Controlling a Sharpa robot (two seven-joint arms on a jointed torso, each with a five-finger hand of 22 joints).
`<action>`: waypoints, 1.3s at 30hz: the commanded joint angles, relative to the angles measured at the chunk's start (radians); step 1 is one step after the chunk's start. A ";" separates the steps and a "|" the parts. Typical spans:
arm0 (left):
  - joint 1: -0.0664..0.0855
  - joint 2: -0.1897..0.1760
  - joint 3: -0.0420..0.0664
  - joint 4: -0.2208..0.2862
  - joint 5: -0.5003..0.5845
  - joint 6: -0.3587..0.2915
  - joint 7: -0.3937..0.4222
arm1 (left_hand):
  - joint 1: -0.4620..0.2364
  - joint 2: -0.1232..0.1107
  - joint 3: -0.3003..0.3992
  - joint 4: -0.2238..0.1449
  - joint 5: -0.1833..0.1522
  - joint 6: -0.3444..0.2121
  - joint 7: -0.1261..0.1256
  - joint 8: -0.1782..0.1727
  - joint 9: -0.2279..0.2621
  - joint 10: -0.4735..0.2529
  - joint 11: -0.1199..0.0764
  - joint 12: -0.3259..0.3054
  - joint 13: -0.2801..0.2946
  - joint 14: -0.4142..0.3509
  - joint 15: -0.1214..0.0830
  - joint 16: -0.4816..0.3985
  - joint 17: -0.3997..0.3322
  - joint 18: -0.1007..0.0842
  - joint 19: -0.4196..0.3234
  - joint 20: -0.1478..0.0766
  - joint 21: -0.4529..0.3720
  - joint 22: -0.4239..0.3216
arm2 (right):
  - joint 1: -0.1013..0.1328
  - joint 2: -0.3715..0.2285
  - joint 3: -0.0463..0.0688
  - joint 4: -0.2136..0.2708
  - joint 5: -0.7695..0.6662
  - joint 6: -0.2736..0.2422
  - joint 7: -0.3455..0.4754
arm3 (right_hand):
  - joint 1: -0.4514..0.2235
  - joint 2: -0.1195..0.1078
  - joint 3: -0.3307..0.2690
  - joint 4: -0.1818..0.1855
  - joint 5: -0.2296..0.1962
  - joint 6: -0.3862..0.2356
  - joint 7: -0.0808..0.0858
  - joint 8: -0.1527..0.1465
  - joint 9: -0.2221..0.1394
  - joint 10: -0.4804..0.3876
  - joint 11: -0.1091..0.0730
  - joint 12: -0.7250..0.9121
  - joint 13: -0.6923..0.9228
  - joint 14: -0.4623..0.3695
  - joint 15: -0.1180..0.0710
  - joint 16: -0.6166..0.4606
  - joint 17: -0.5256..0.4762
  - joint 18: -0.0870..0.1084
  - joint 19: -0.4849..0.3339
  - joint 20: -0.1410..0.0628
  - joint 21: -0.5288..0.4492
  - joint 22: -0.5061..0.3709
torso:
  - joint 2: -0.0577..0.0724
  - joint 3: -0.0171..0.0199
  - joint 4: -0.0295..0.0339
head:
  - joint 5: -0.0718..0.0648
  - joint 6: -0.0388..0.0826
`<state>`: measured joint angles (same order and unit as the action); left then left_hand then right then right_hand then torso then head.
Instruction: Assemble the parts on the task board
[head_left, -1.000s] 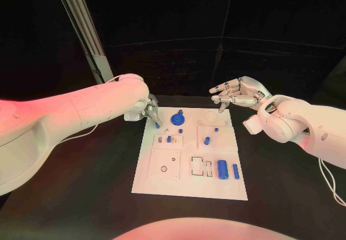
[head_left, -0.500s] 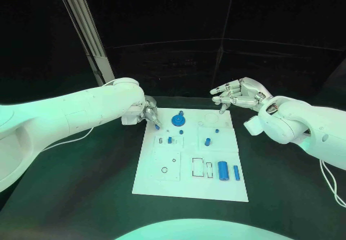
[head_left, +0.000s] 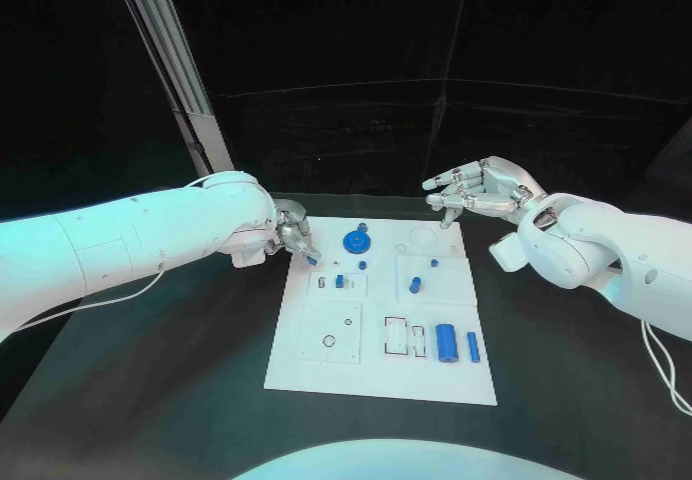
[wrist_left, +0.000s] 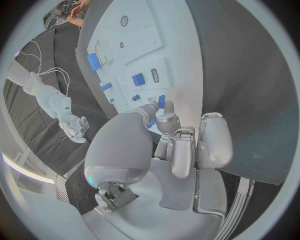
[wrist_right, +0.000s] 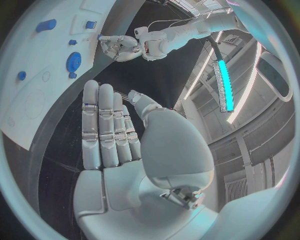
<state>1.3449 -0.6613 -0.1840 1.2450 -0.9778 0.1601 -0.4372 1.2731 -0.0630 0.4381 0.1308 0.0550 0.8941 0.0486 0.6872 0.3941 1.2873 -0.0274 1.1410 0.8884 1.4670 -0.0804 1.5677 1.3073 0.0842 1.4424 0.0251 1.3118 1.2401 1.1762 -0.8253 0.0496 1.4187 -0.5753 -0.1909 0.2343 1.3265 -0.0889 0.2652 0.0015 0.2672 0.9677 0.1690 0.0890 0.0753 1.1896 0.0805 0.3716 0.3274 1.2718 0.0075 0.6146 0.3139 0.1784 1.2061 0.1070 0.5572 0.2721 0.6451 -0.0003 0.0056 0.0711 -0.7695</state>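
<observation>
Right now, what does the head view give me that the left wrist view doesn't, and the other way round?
Head view: the blue gear at the far end of the task board, beside the left hand. Left wrist view: a close look at that hand's fingers meeting a small blue part; a firm grip isn't clear. Both: the board, the large blue cylinder, and the right hand, open and holding nothing.

My arms are smooth white shells, rounded & bulky. Silver many-fingered left hand (head_left: 294, 232) & silver right hand (head_left: 483, 187), segmented metal fingers w/ pale pads. Thin white cable trails off each arm. Small screws at wrist plate.
</observation>
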 joint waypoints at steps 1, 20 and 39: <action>-0.005 -0.020 0.000 0.041 0.010 -0.081 0.002 | -0.004 0.001 0.125 -0.117 0.001 0.004 -0.003 0.007 0.002 0.008 0.000 0.003 0.001 0.104 -0.004 0.003 0.263 -0.009 0.009 0.000 0.005 0.001 | 0.002 0.000 0.000 0.000 0.001 0.010 0.009 | -0.003 0.009 0.004 0.002 0.007 -0.004 0.000 0.007 0.000 -0.007 -0.002 0.005 0.001 -0.008 0.000 0.006 0.002 0.002 -0.006 -0.001 -0.005 0.001 | 0.002 0.0010 -0.0006 | 0.006 -0.002; -0.039 -0.061 -0.001 0.122 0.009 -0.128 0.009 | -0.008 -0.005 0.141 -0.123 0.001 0.005 -0.003 0.011 0.004 0.013 -0.002 0.007 0.007 0.104 -0.006 0.003 0.263 -0.010 0.012 -0.001 0.009 0.007 | 0.001 0.000 0.000 -0.005 0.001 0.013 0.010 | -0.003 0.009 0.004 0.002 0.007 -0.004 0.000 0.007 0.000 -0.007 -0.002 0.005 0.001 -0.008 0.000 0.006 0.002 0.002 -0.006 -0.001 -0.005 0.001 | 0.004 0.0005 -0.0045 | 0.009 -0.010; -0.043 -0.047 -0.002 0.110 0.009 -0.058 -0.013 | -0.011 -0.010 0.149 -0.127 0.001 0.004 -0.003 0.013 0.004 0.013 -0.002 0.005 0.004 0.104 -0.006 0.003 0.263 -0.010 0.012 -0.002 0.008 0.006 | 0.001 0.003 0.000 -0.007 0.001 0.015 0.011 | -0.003 0.009 0.004 0.002 0.007 -0.004 0.000 0.007 0.000 -0.007 -0.002 0.005 0.001 -0.008 0.000 0.006 0.002 0.002 -0.006 -0.001 -0.005 0.001 | 0.004 0.0009 -0.0037 | 0.009 -0.020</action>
<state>1.3015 -0.7094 -0.1862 1.3571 -0.9722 0.0678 -0.4420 1.2598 -0.0737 0.4684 0.1169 0.0499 0.8949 0.0504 0.6941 0.3970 1.2936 -0.0267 1.1461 0.8941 1.4670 -0.0804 1.5677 1.3073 0.0842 1.4493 0.0251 1.3157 1.2458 1.1759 -0.8232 0.0492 1.4105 -0.5754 -0.1847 0.2348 1.3265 -0.0889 0.2652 0.0015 0.2672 0.9678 0.1689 0.0890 0.0753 1.1896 0.0805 0.3716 0.3272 1.2704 0.0090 0.6177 0.3144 0.1784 1.2061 0.1070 0.5572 0.2718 0.6481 0.0009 0.0015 0.0802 -0.7885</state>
